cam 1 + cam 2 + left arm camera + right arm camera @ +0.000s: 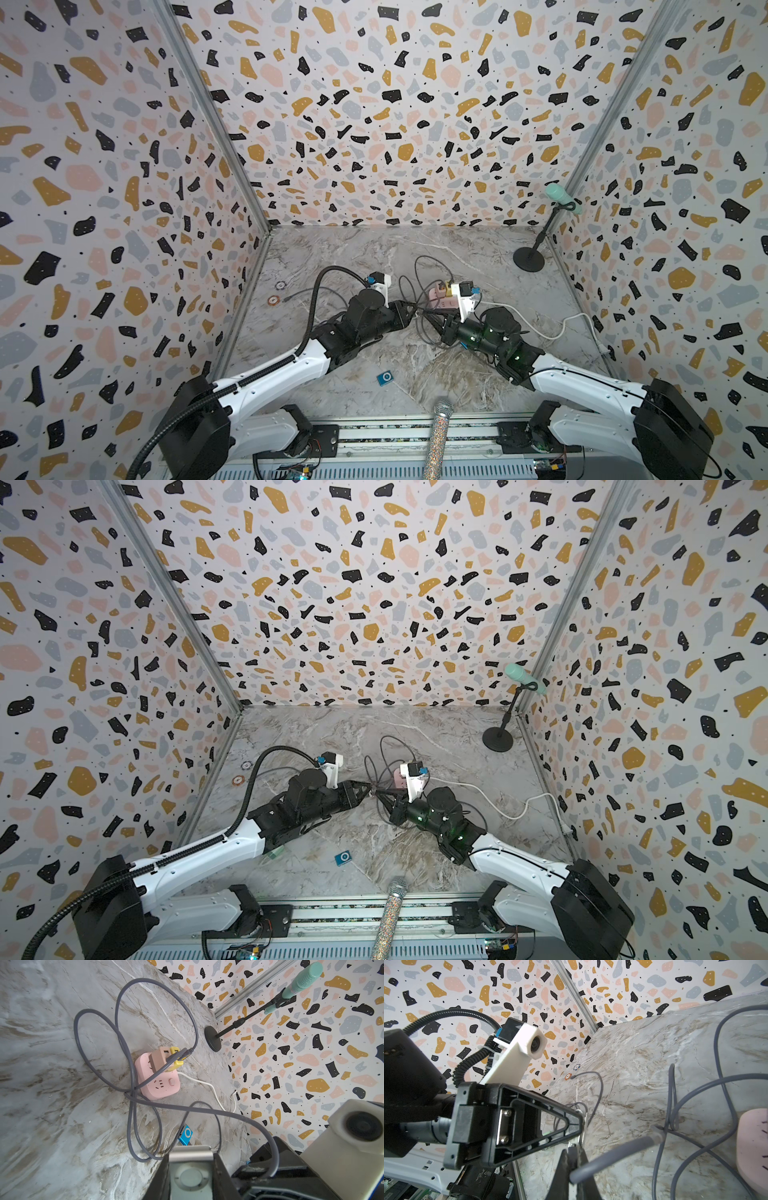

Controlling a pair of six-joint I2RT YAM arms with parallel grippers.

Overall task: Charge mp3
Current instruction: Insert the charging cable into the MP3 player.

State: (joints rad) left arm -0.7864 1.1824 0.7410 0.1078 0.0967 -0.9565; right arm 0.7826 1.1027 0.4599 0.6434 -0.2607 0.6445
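Left wrist view puts the left gripper (191, 1160) clamped on a silver mp3 player (190, 1179), lifted off the marble table (52, 1084). Facing it tip to tip, the right gripper (571, 1167) is pinched tight on the plug end of the grey cable (616, 1154). That cable loops back to a yellow USB charger (176, 1058) seated in the pink power strip (161, 1087), so the power side looks done. Whether the plug has entered the player I cannot tell; I judge that joining the two is what remains. A blue mp3 player (385, 378) lies untouched near the table's front edge.
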